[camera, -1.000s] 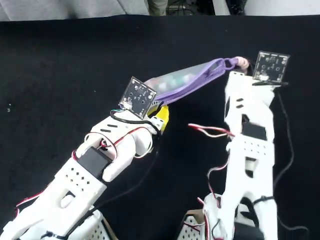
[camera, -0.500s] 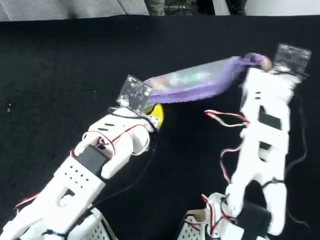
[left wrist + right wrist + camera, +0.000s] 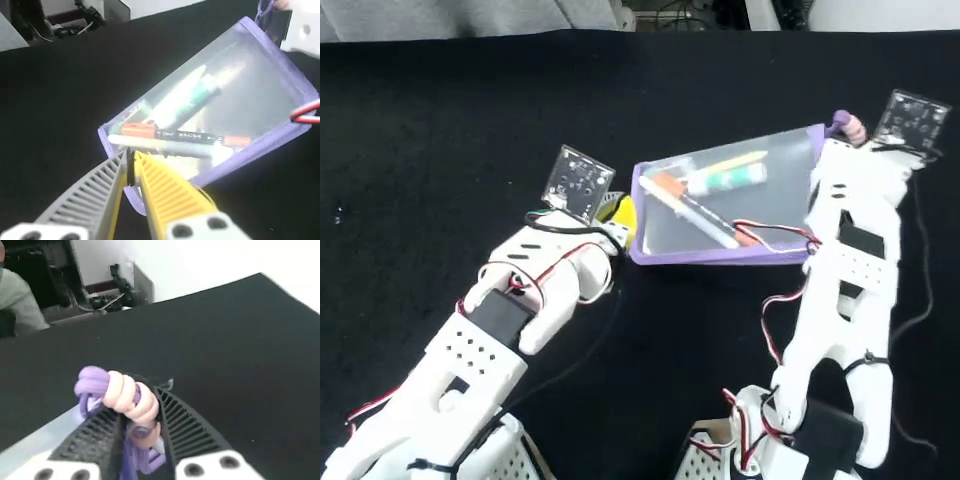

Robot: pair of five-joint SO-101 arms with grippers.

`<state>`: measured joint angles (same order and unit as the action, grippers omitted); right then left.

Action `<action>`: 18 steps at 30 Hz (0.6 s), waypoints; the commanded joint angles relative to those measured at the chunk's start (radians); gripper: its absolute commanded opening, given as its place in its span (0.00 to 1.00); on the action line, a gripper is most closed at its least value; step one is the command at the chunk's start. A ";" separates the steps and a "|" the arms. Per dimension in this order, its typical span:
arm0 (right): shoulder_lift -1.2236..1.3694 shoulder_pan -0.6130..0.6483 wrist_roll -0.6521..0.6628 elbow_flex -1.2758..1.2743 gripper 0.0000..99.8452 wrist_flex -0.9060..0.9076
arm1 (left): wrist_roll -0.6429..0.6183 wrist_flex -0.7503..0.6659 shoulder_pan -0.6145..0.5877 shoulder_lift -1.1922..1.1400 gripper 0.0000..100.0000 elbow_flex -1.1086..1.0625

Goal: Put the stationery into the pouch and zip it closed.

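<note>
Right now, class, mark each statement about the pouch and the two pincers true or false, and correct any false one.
1. The pens lie inside the pouch. True.
2. The left pincer is open and clear of the pouch. False: it is shut on the pouch's edge.
3. The right pincer grips the purple and pink cord. True.
4. The pouch is solid red. False: it is clear with purple trim.

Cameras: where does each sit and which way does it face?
High view: above table, looking down on pouch, left arm, right arm.
Left wrist view: on left arm, facing pouch corner; left claw pinches it.
Right wrist view: on right arm, facing table's far edge; right claw grips pull cord.
Shared: pouch, high and left wrist.
</note>
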<state>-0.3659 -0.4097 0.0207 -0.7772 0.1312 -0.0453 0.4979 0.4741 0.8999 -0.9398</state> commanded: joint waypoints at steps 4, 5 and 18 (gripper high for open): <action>-0.015 0.140 0.012 0.065 0.01 0.077 | 0.003 -0.026 -0.025 0.006 0.03 0.013; -0.015 0.160 0.014 0.065 0.01 0.083 | 0.003 -0.026 -0.025 0.006 0.03 0.013; -0.016 0.427 0.118 0.064 0.01 0.229 | 0.003 -0.089 -0.124 0.006 0.03 0.012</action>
<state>-0.3675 -0.0844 0.1266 -0.7495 0.3138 -0.0453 0.4473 0.3805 0.8999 -0.9398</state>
